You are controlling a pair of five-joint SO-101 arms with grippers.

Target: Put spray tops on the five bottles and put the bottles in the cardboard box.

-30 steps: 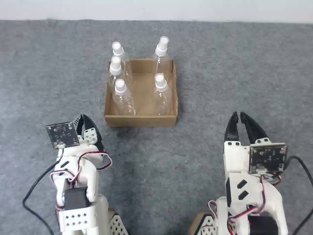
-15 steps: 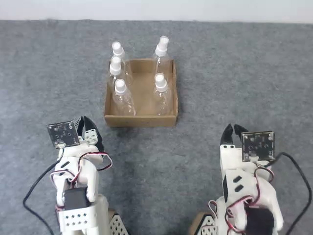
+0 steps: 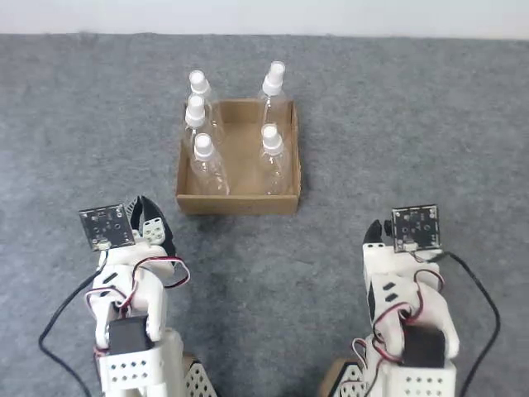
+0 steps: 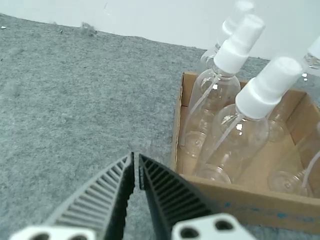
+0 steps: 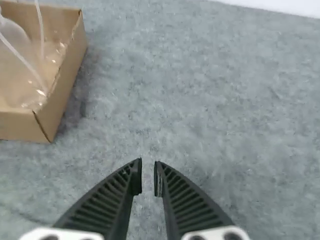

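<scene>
The left end effector (image 4: 136, 159) and right end effector (image 5: 147, 167) hang nearly closed and empty over the near tabletop (image 3: 413, 124), the left one close to the cardboard box (image 3: 238, 203) at far centre. The five bottles (image 3: 208, 169) appear to stand inside it. A careless sweep could topple them, and a loosely seated spray top (image 3: 203, 146) might pop off.

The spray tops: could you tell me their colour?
White spray tops; left wrist view shows them best.
</scene>
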